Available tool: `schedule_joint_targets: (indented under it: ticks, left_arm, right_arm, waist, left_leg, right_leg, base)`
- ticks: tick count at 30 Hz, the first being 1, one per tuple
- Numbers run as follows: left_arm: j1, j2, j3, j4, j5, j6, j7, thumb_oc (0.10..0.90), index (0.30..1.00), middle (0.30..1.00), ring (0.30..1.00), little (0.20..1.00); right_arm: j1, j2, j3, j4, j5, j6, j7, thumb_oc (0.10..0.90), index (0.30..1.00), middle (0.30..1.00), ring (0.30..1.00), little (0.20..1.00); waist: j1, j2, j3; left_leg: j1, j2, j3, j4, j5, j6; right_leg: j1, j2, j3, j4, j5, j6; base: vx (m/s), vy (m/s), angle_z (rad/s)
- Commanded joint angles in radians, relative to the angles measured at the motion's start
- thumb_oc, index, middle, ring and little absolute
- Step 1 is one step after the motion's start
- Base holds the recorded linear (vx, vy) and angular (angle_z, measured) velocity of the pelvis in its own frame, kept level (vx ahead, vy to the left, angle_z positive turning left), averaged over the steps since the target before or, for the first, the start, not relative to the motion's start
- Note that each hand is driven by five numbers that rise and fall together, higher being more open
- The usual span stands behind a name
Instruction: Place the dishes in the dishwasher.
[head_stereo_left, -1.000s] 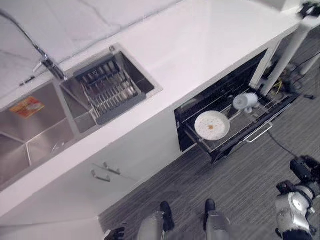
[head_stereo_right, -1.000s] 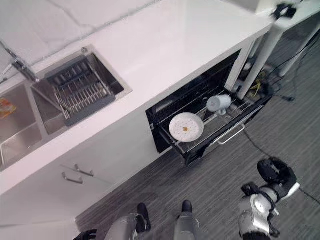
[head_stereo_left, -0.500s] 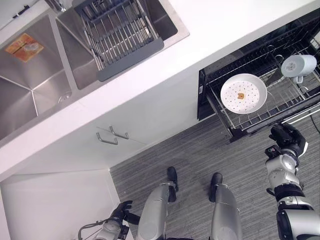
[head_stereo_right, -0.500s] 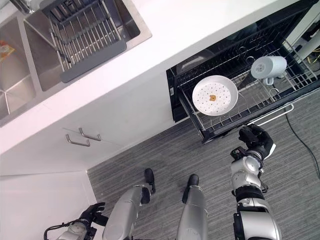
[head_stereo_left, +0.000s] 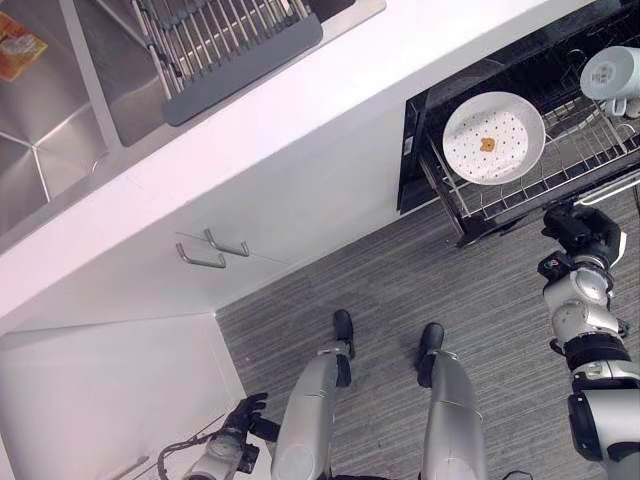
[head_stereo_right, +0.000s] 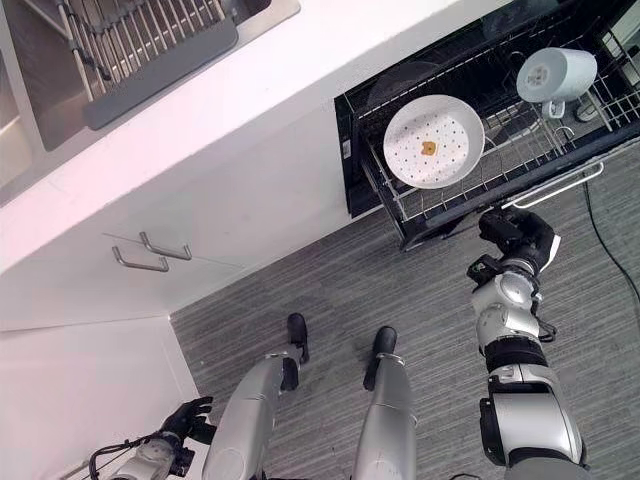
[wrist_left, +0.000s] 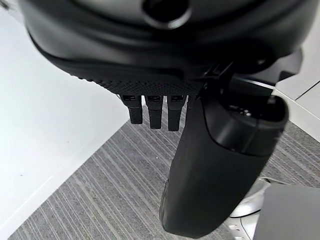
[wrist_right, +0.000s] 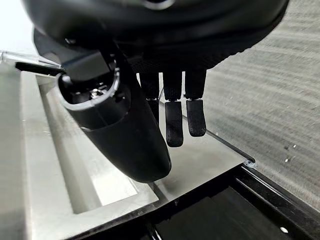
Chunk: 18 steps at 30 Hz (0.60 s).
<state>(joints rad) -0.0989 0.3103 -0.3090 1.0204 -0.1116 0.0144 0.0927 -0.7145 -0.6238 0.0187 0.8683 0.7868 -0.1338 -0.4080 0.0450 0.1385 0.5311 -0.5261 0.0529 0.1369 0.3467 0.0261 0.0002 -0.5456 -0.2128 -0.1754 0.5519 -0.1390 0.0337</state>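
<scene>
Fingers (wrist_right: 174, 122) of the right hand (head_stereo_right: 515, 236) are curled closed, dark and segmented, with nothing between them and the rounded black thumb. That hand hovers just beside the front edge of the dishwasher drawer (head_stereo_right: 480, 205), a black frame fronted by a flat brushed-metal panel and a slim metal bar handle (head_stereo_right: 555, 185). Inside it sits a wire rack (head_stereo_left: 520, 170) of thin grey rods. On the rack lies a round white plate (head_stereo_right: 433, 141), shallow, speckled with small dots and carrying a small tan square at its centre. Further along the rack rests a pale cylindrical cup (head_stereo_right: 556, 74) on its side, touching the wires.

Above the drawer runs the smooth white surface (head_stereo_left: 300, 110), with glossy white cabinet fronts below bearing two curved metal pulls (head_stereo_left: 212, 250). Set into it is a stainless steel sink (head_stereo_left: 60, 110) holding a grey ribbed dish rack (head_stereo_left: 225, 40).

Low beside the legs, the left hand (head_stereo_left: 240, 415) hangs over the grey striped floor (head_stereo_left: 380, 290), its short dark fingers loosely extended and empty.
</scene>
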Motion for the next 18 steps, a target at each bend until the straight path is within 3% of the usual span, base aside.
schedule_joint_targets:
  ticks: [1,2,6,10,13,18]
  left_arm:
    - [0.079,0.120,0.013,-0.007,0.011,0.010,-0.007,0.800,0.900,0.900,0.900,0.900]
    - [0.071,0.128,0.014,-0.013,0.007,0.011,-0.007,0.800,0.900,0.900,0.900,0.900]
    - [0.071,0.138,0.019,-0.020,-0.008,0.008,-0.010,0.800,0.900,0.900,0.900,0.900]
    - [0.072,0.157,0.047,-0.035,-0.181,-0.029,0.060,0.800,0.900,0.900,0.900,0.900]
    - [0.059,0.185,0.090,-0.070,-0.257,-0.117,0.011,0.800,0.900,0.900,0.900,0.900]
    - [0.058,0.206,0.127,-0.164,-0.423,-0.096,-0.112,0.800,0.900,0.900,0.900,0.900]
  right_arm:
    - [-0.193,-0.131,0.063,-0.155,-0.097,-0.078,0.056,0.400,0.300,0.300,0.300,0.300]
    - [-0.239,-0.141,0.087,-0.173,-0.125,-0.066,0.054,0.400,0.300,0.300,0.300,0.300]
    - [-0.299,-0.157,0.134,-0.205,-0.158,-0.040,0.032,0.400,0.300,0.300,0.300,0.300]
    - [-0.384,-0.182,0.198,-0.209,-0.204,-0.004,0.023,0.400,0.300,0.300,0.300,0.300]
    - [-0.448,-0.200,0.242,-0.208,-0.219,0.010,0.008,0.400,0.300,0.300,0.300,0.300]
    - [-0.537,-0.233,0.284,-0.204,-0.228,0.040,0.009,0.400,0.300,0.300,0.300,0.300]
  waist:
    - [0.035,0.005,-0.011]
    - [0.040,0.010,-0.011]
    - [0.045,0.004,-0.011]
    - [0.064,-0.013,-0.011]
    - [0.080,-0.041,-0.011]
    - [0.112,-0.081,-0.011]
  left_leg:
    - [0.062,-0.038,-0.060,-0.047,-0.060,0.000]
    - [0.034,-0.025,-0.062,-0.047,-0.038,0.004]
    - [0.030,-0.019,-0.070,-0.047,-0.042,0.001]
    - [0.033,-0.018,-0.082,-0.047,-0.046,-0.003]
    - [0.028,-0.014,-0.091,-0.047,-0.047,-0.005]
    - [0.023,-0.017,-0.127,-0.047,-0.051,-0.010]
  right_leg:
    - [0.054,0.082,0.042,0.010,-0.066,0.008]
    - [0.039,0.090,0.039,-0.038,-0.014,0.011]
    - [0.051,0.088,0.041,-0.110,0.027,0.031]
    - [0.076,0.075,0.029,-0.182,0.071,0.056]
    - [0.091,0.065,0.010,-0.222,0.098,0.070]
    - [0.116,0.064,-0.020,-0.252,0.112,0.080]
  base:
    - [-0.02,0.056,0.11]
    - [-0.03,0.052,0.11]
    - [0.02,0.037,0.05]
    - [0.06,0.016,0.05]
    - [0.05,-0.054,0.16]
    - [0.06,-0.098,0.21]
